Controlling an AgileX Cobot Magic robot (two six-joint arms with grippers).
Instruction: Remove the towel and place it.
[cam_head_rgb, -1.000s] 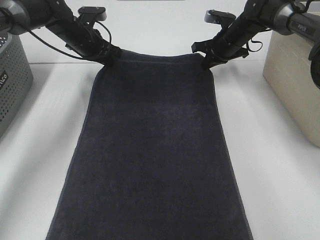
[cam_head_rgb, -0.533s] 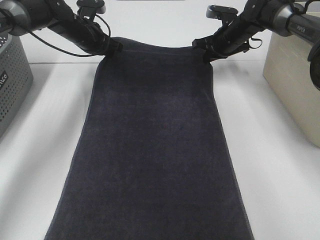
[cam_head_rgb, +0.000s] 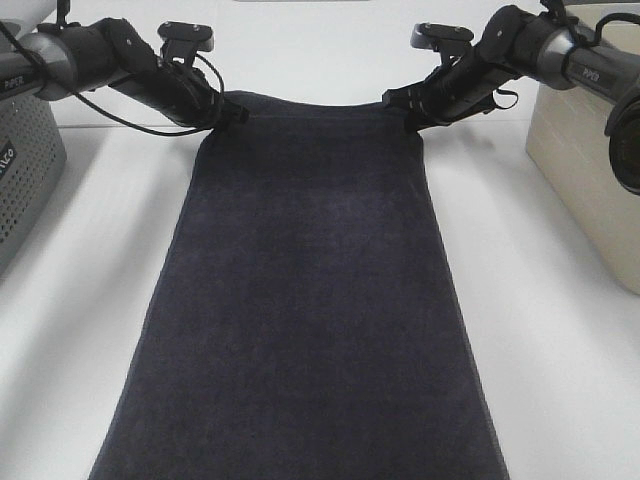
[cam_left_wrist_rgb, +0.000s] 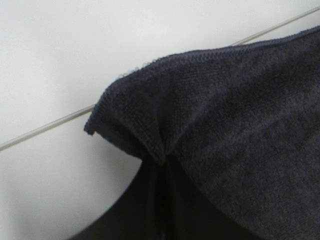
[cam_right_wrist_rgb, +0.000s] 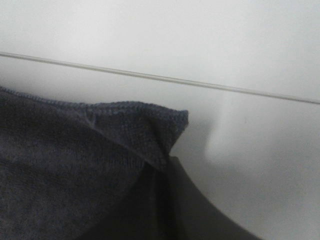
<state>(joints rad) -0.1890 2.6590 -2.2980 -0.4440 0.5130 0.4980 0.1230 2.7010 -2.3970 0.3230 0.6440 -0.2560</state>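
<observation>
The towel (cam_head_rgb: 305, 300) is a long dark charcoal cloth lying lengthwise down the white table, running off the near edge of the exterior high view. My left gripper (cam_head_rgb: 228, 112) is shut on its far left corner and my right gripper (cam_head_rgb: 405, 108) is shut on its far right corner. Both corners are lifted, so the far hem sags slightly between them. In the left wrist view the pinched corner (cam_left_wrist_rgb: 135, 130) bunches above the dark jaws. In the right wrist view the other corner (cam_right_wrist_rgb: 155, 132) folds over the jaws likewise.
A grey perforated basket (cam_head_rgb: 22, 160) stands at the left edge of the table. A beige bin (cam_head_rgb: 590, 150) stands at the right edge. White table (cam_head_rgb: 560, 350) lies on both sides of the towel, and it goes on behind, past a thin seam.
Both grippers have shifted slightly with the towel's far corners; the far hem is still held off the table and the cloth has been pulled a little farther away.
</observation>
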